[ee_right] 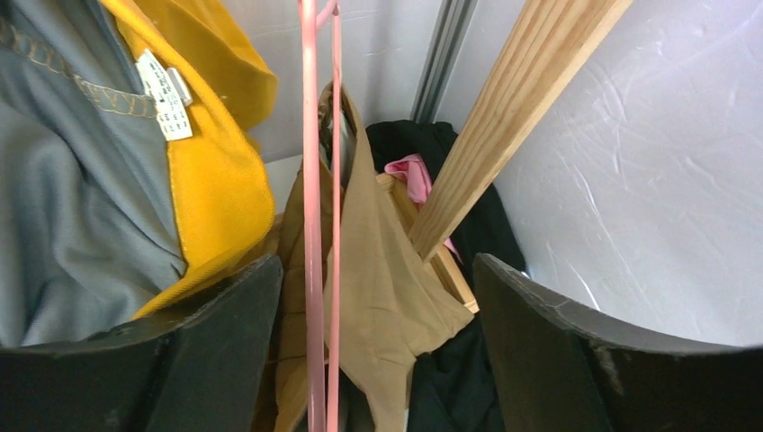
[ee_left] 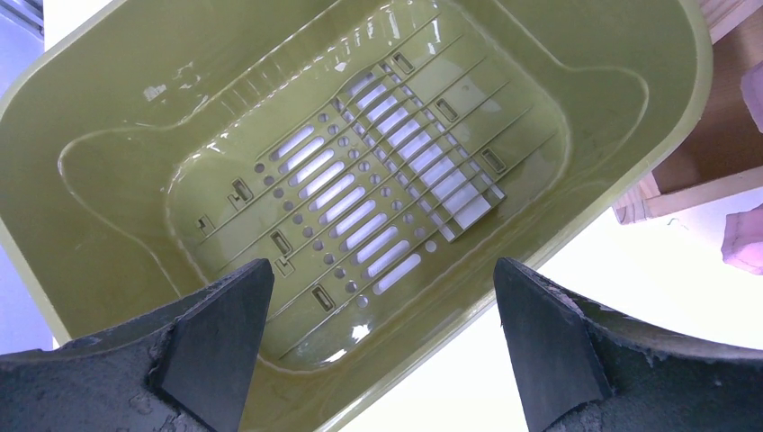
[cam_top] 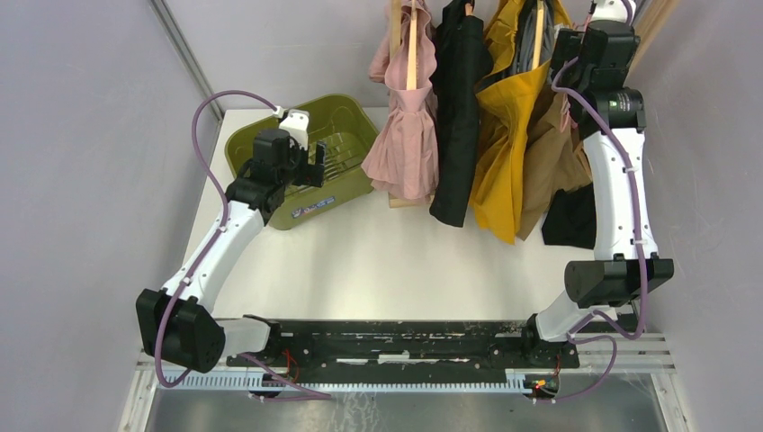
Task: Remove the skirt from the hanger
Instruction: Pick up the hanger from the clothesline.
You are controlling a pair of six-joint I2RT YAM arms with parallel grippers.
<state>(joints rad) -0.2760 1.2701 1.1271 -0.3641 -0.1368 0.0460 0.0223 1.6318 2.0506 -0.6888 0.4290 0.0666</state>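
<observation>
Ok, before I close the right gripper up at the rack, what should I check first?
1. Is the right gripper open: ok, fingers spread wide.
2. Is the pink hanger between its fingers: ok, but it sits close to one finger, not centred.
3. Is the tan garment the skirt, and is it hung on this hanger: cannot tell; it lies right behind the hanger's rods.
4. Is the wooden rack beam clear of the fingers: cannot tell; it runs close past the other finger.
5. Is the left gripper open and empty: ok, it hangs above the green basket.
6. Is the basket empty to take the skirt: ok.
</observation>
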